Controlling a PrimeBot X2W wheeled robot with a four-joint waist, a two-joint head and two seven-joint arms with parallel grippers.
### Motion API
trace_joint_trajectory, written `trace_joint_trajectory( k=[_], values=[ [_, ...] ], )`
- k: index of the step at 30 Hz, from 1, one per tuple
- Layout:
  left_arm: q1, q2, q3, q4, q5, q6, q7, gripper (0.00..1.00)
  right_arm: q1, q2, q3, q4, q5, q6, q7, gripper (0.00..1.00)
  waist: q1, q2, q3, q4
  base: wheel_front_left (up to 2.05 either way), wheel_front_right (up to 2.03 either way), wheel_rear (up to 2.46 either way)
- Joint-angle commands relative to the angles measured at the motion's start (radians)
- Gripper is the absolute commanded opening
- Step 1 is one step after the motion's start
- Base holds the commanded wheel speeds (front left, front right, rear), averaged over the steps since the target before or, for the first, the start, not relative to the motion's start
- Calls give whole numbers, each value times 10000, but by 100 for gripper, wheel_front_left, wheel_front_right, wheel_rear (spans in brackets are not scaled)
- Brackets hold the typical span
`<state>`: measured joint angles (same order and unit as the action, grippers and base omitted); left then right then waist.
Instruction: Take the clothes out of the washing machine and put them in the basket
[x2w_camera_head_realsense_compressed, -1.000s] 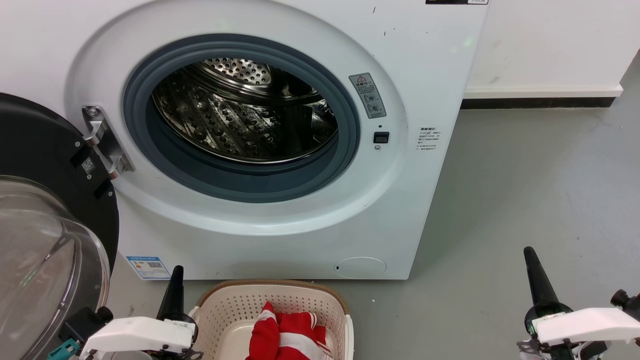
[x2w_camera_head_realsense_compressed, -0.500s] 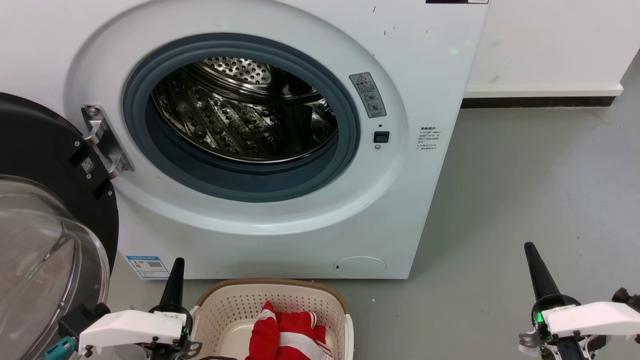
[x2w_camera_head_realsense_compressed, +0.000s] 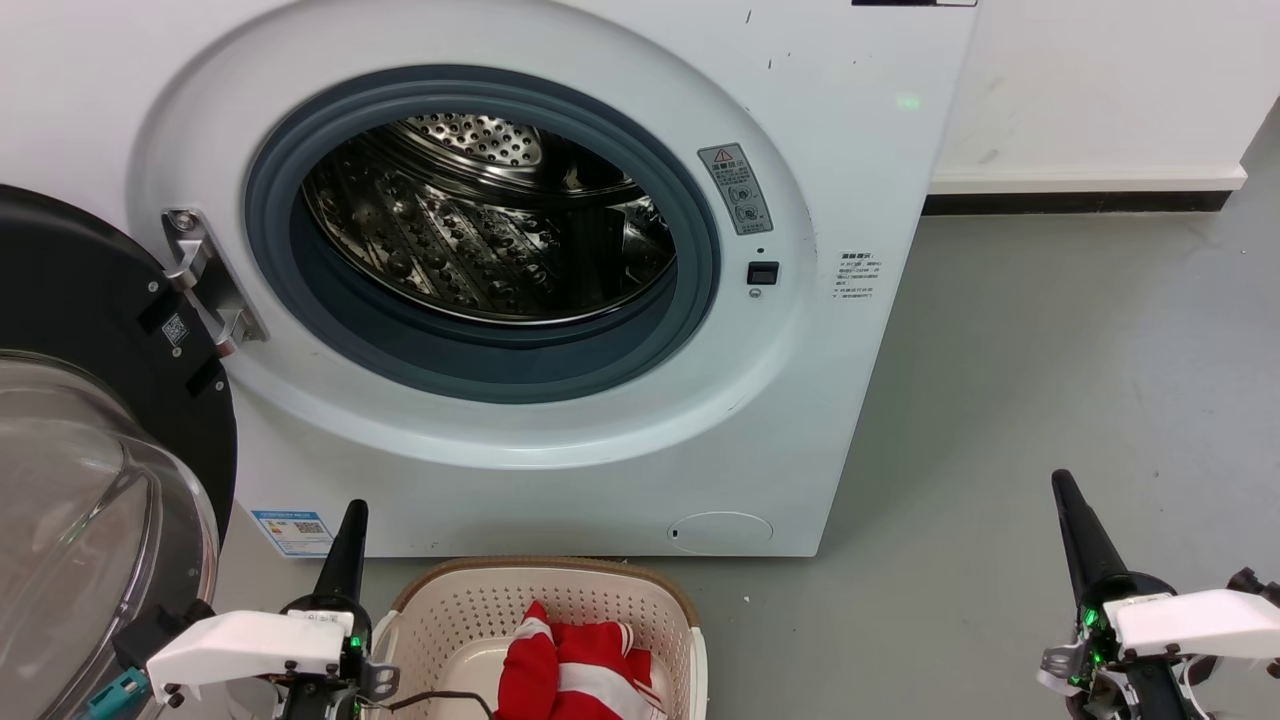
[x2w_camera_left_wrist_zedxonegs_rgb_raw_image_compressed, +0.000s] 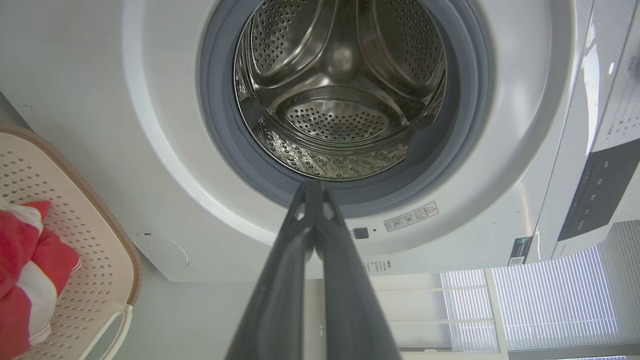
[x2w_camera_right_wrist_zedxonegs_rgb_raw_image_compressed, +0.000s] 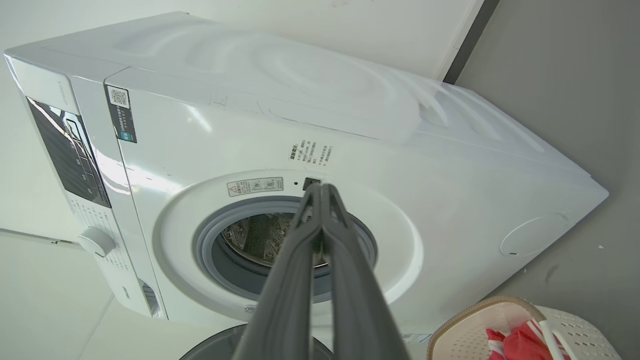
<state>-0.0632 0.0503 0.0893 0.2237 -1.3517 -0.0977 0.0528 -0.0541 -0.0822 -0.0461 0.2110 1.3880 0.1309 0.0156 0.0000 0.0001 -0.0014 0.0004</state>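
From the head, you are facing the washing machine (x2w_camera_head_realsense_compressed: 840, 150), with its door (x2w_camera_head_realsense_compressed: 60, 290) swung wide off the left side of the porthole (x2w_camera_head_realsense_compressed: 480, 235) and the perforated steel drum (x2w_camera_head_realsense_compressed: 470, 250) open to view. The basket (x2w_camera_head_realsense_compressed: 470, 605) sits on the floor (x2w_camera_head_realsense_compressed: 1050, 380) just in front of the machine's base, below the porthole. The clothes (x2w_camera_head_realsense_compressed: 570, 675), red with white stripes, lie bunched inside it. Your left gripper (x2w_camera_head_realsense_compressed: 354, 515) stands before the machine's lower left corner, just beside the basket, tip up. Your right gripper (x2w_camera_head_realsense_compressed: 1062, 490) stands out past the machine's right side, well apart from the basket. Each shows as one dark spike.

From the left wrist, your fingers (x2w_camera_left_wrist_zedxonegs_rgb_raw_image_compressed: 280, 280) are pressed together at the tips. They line up with the lower edge of the machine's grey seal (x2w_camera_left_wrist_zedxonegs_rgb_raw_image_compressed: 220, 125). The basket and the red cloth show at the view's left edge, by the machine's base.

From the right wrist, your fingers (x2w_camera_right_wrist_zedxonegs_rgb_raw_image_compressed: 285, 295) are likewise closed tip to tip. They point at the machine's front by the small black latch (x2w_camera_right_wrist_zedxonegs_rgb_raw_image_compressed: 311, 183) at the porthole's edge. A corner of the basket with the clothes in it shows near the machine's base.
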Motion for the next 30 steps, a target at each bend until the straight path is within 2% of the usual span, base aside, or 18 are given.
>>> trace_joint_trajectory(
  k=[1,30],
  values=[
    [-167,3,36,-5,-193,-77,62,0,-195,-24,-30,6,199,-1,55,0,0,-1,1,0,0,0,0],
    [-491,-3,264,218,-2488,-343,601,0,-569,48,-293,315,2448,-3,664,0,0,-1,42,-3,0,0,0]
  ],
)
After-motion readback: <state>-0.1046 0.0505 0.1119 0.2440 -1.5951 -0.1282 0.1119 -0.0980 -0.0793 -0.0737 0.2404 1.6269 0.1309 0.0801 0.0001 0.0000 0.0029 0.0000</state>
